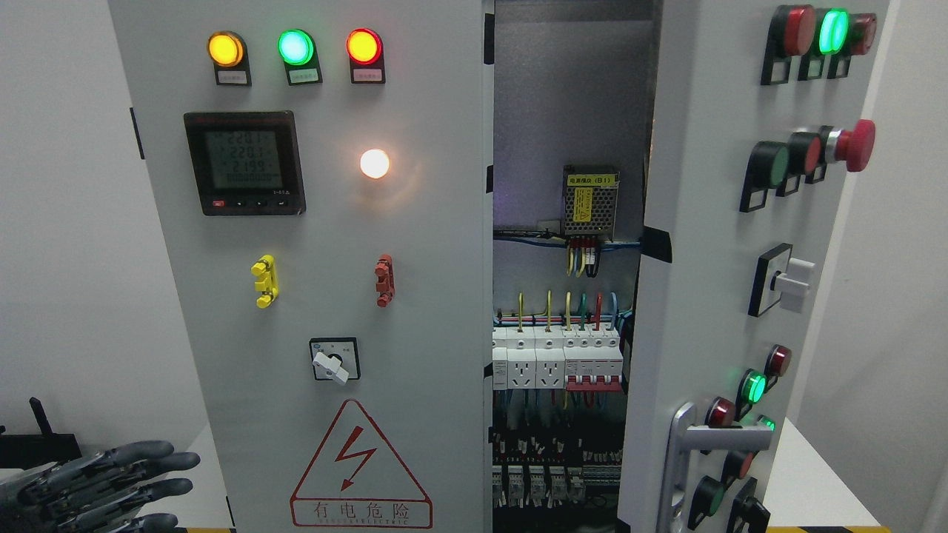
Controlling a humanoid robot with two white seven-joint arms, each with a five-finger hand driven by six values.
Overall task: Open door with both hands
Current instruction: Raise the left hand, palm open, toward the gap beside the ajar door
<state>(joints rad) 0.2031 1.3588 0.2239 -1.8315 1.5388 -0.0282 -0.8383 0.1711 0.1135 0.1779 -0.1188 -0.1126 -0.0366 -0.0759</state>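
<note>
Right door [711, 296] swung ajar at 3 o'clock, handle [685, 451] free. Left hand [104, 481] at 8 o'clock, fingers extended, holding nothing.

Matt grey painted metal door [696, 296]; brushed metal handle [685, 451]; glossy plastic buttons [852, 144].

Only the left hand [104, 485] shows, low in the bottom-left corner of the head view. Its dark grey fingers [141, 453] lie stretched out and slightly spread, pointing rightward (stacked one above another), grasping nothing. The wrist and arm run off the frame's left edge.
</note>
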